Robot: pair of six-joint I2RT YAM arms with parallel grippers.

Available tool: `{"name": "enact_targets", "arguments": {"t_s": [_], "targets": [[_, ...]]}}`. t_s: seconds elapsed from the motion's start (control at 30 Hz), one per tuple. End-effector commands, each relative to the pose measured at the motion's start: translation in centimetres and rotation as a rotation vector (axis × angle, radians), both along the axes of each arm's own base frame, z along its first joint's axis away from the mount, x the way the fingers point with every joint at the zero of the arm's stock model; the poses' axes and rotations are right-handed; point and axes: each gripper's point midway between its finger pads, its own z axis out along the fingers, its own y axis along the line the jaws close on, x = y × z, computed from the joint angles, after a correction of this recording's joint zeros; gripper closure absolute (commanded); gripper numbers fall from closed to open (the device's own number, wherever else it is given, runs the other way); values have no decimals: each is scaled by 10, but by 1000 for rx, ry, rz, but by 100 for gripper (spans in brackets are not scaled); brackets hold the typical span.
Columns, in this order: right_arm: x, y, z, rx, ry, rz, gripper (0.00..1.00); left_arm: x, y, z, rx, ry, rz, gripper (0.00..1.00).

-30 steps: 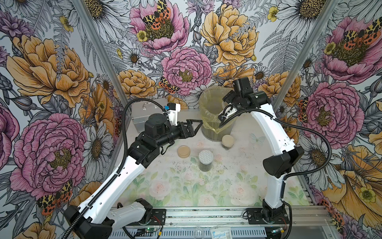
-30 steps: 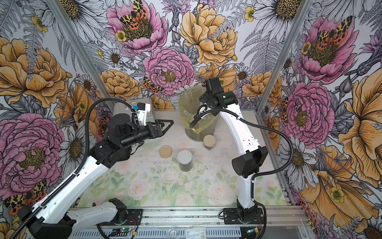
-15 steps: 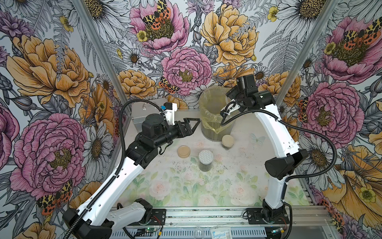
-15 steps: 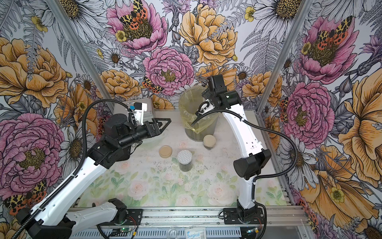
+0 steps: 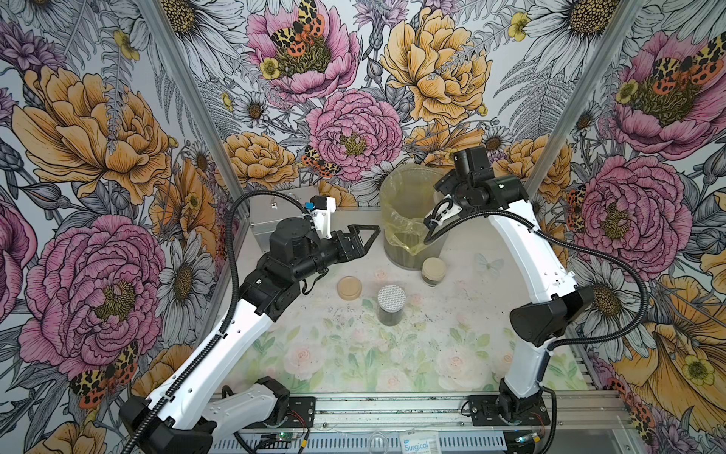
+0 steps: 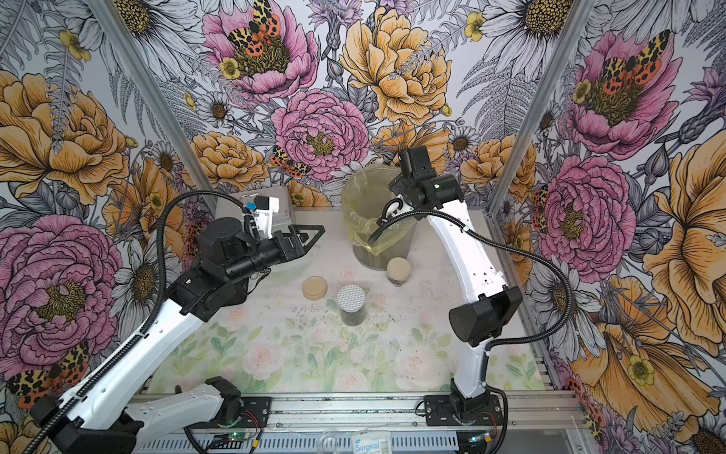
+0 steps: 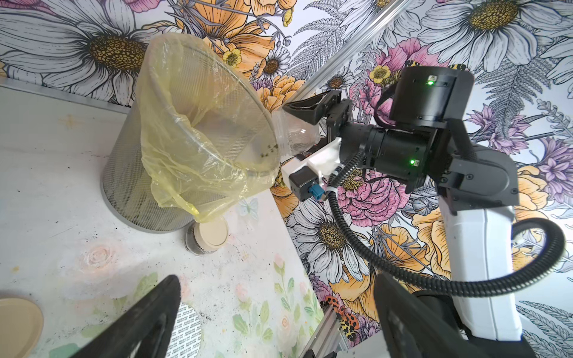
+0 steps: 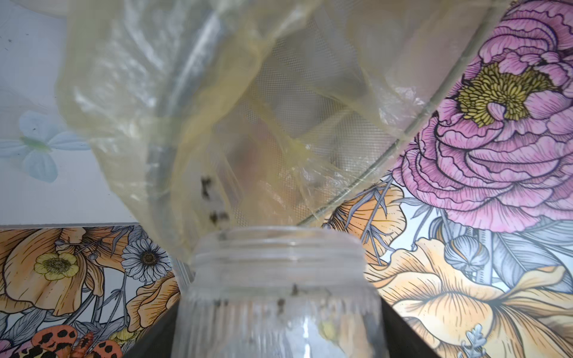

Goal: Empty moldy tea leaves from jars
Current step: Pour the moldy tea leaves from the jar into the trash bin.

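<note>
My right gripper point(image 7: 310, 124) is shut on an open clear glass jar point(image 8: 279, 294), tipped with its mouth at the rim of the mesh bin point(image 7: 124, 186). A few dark tea leaves point(image 8: 280, 302) cling inside the jar, and some stick to the yellow bag point(image 8: 206, 186). Two jars stand on the table: a dotted silver-lidded one point(image 5: 391, 304) point(image 6: 351, 304) with a dark mass inside, and a tan-lidded one point(image 5: 433, 270) point(image 6: 398, 270) beside the bin. My left gripper point(image 5: 365, 236) point(image 7: 277, 285) hovers open and holds nothing, left of the bin.
A loose tan lid point(image 5: 349, 287) point(image 6: 314, 287) lies on the table left of the silver-lidded jar. A silver metal case point(image 5: 267, 216) stands in the back left corner behind my left arm. Dark crumbs are scattered over the floral mat point(image 5: 353, 353).
My left arm has drawn back a little to the left, gripper still open. My right wrist has shifted slightly back and right at the bin's rim, jar still held.
</note>
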Motion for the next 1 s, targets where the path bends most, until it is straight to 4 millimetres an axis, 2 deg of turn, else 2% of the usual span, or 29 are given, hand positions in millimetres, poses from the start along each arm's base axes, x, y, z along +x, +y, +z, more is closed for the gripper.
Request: {"name": "enact_targets", "arguments": {"t_s": [0.0, 0.1, 0.2, 0.3, 0.5, 0.63, 0.7, 0.8, 0.9, 0.97], "targets": [[2, 0, 25, -29, -74, 42, 100, -4, 1, 8, -35, -16, -16, 1], [-1, 0, 9, -42, -32, 47, 100, -5, 2, 8, -36, -18, -13, 1], [-9, -4, -20, -72, 47, 39, 100, -5, 3, 8, -36, -18, -11, 1], [-10, -6, -23, -77, 55, 25, 100, -6, 4, 7, -35, -15, -9, 1], [-6, 5, 9, -18, -24, 51, 100, -4, 3, 7, -48, -11, -8, 1], [-6, 9, 14, 12, -47, 41, 100, -2, 5, 6, -46, -8, -1, 1], [-3, 16, 23, 59, -86, 29, 100, 0, 8, 5, -40, -7, 6, 1], [6, 42, 56, 270, -193, -16, 100, 7, 17, 4, -33, 5, 33, 1], [7, 64, 93, 556, -261, -114, 100, 15, 28, 8, -12, 1, 52, 1], [5, 70, 109, 732, -276, -212, 100, 21, 38, 10, 12, 6, 80, 1]]}}
